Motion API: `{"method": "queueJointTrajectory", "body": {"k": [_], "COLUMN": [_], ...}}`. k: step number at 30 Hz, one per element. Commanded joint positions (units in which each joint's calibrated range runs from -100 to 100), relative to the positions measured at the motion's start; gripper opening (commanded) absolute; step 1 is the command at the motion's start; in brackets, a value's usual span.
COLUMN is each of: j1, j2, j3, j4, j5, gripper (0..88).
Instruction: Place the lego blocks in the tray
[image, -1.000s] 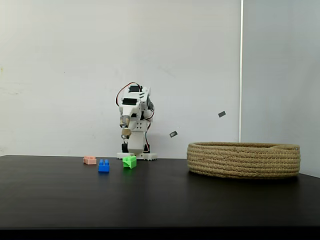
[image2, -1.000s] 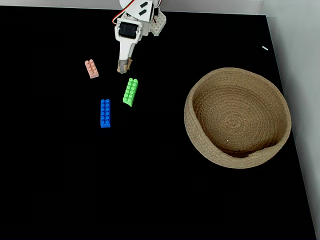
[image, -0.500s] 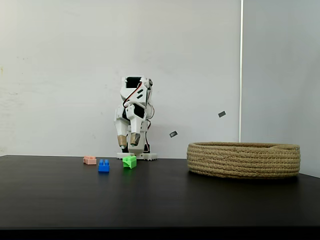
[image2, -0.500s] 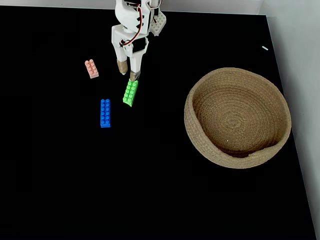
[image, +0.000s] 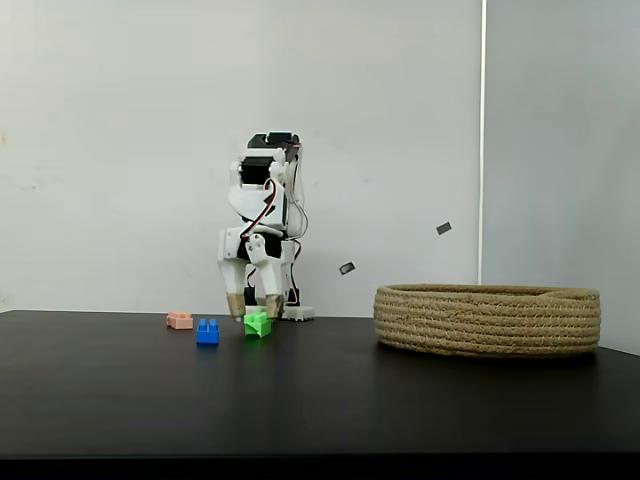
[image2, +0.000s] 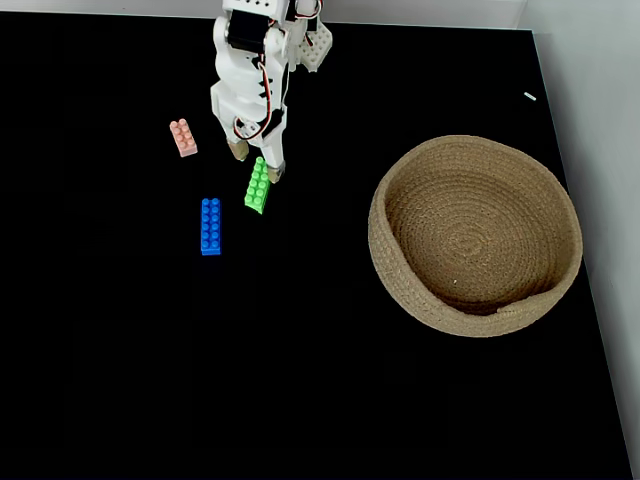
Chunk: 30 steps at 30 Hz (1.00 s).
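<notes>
Green lego brick under the spread tool, none yet in the woven tray.

White two-finger tool (image2: 256, 161) points down with its tan-tipped fingers parted, straddling the far end of the small bright green studded brick (image2: 258, 186); in a fixed view from the side the tips (image: 250, 305) sit low, at the brick (image: 258, 322), so it reads as set to close on it, though nothing is gripped. Green, the long blue studded brick (image2: 210, 226) just beside it and the short pale pink brick (image2: 183, 138) lie grouped toward the counter's far left corner, near the arm's base, within easy reach. Wide round basket of coiled tan rope (image2: 392, 275), the tray, sits well apart by the counter's right edge (image2: 590, 300), holding no bricks.
</notes>
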Motion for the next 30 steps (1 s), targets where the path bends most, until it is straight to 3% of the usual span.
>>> {"method": "queueJointTrajectory", "body": {"k": [1, 6, 9, 23, 30], "j1": [0.1, -0.1, -1.0, -5.1, -11.4], "j2": [1.6, 3.9, 3.0, -10.2, -16.7], "j3": [-4.0, -5.3, -4.9, 2.6, -4.4], "j4": [-0.2, -1.2, -2.8, -5.2, -6.1], "j5": [1.1, 1.0, 0.3, -7.3, -19.3], "gripper": [21.6, 20.5, 0.3, 0.1, 0.1]}}
